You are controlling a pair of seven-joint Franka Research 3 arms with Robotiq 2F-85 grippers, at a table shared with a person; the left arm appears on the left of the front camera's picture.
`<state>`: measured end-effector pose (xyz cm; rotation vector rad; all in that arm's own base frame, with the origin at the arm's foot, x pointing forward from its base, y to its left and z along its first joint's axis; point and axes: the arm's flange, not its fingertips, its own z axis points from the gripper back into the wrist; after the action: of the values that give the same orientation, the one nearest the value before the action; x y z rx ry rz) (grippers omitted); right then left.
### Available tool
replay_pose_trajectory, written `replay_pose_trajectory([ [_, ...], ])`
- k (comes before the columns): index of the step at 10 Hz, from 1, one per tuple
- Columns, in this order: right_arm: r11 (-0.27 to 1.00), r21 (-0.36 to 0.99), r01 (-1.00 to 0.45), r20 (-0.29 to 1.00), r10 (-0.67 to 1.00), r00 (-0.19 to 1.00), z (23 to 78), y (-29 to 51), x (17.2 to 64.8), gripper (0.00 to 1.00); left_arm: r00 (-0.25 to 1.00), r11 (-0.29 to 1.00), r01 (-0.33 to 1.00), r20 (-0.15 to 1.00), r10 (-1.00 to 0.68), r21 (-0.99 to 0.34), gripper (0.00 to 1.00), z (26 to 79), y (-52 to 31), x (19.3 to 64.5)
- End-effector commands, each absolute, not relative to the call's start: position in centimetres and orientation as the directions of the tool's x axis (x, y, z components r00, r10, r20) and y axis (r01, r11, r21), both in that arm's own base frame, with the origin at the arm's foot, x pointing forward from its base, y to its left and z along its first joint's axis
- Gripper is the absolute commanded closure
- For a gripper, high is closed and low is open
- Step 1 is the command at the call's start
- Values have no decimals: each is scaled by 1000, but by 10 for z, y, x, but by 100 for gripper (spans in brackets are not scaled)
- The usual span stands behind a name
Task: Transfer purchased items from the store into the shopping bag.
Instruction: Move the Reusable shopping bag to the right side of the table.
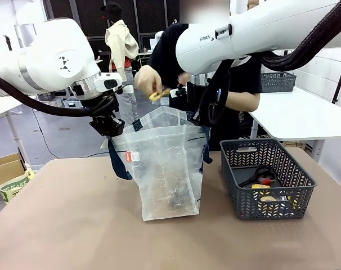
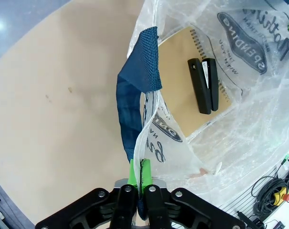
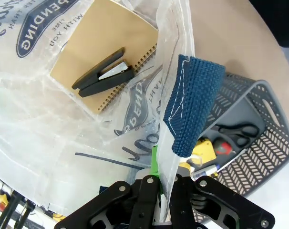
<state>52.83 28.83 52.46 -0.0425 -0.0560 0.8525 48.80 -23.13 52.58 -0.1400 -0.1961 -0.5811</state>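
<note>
front: person's hand point(image 1: 148, 81) held a yellowish pack point(image 1: 159, 94) just above the translucent whitish plastic shopping bag point(image 1: 167, 169); dark grey slotted plastic basket point(image 1: 272, 208) lower, to its side | left wrist: left gripper point(image 2: 139, 168) pinched the bag's rim, tan spiral notebook point(image 2: 182, 100) and black stapler point(image 2: 204, 86) ahead inside | right wrist: right gripper point(image 3: 159, 162) pinched the rim, basket just beyond

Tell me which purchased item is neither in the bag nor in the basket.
The small yellow pack, held in the person's hand above the bag.

Translucent shopping bag point(image 1: 167, 169) stands open beside the grey basket point(image 1: 277, 209).
</note>
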Motion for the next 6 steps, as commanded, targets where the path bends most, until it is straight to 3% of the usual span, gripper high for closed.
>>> replay_pose_trajectory([
  [1, 660, -62, -749, 32, 751, 659, 525, 286, 529, 100, 825, 834, 547, 215, -523, -74, 100, 525, -228, 487],
  [6, 660, -62, -749, 32, 751, 659, 525, 286, 529, 100, 825, 834, 547, 215, -523, -74, 100, 525, -228, 487],
])
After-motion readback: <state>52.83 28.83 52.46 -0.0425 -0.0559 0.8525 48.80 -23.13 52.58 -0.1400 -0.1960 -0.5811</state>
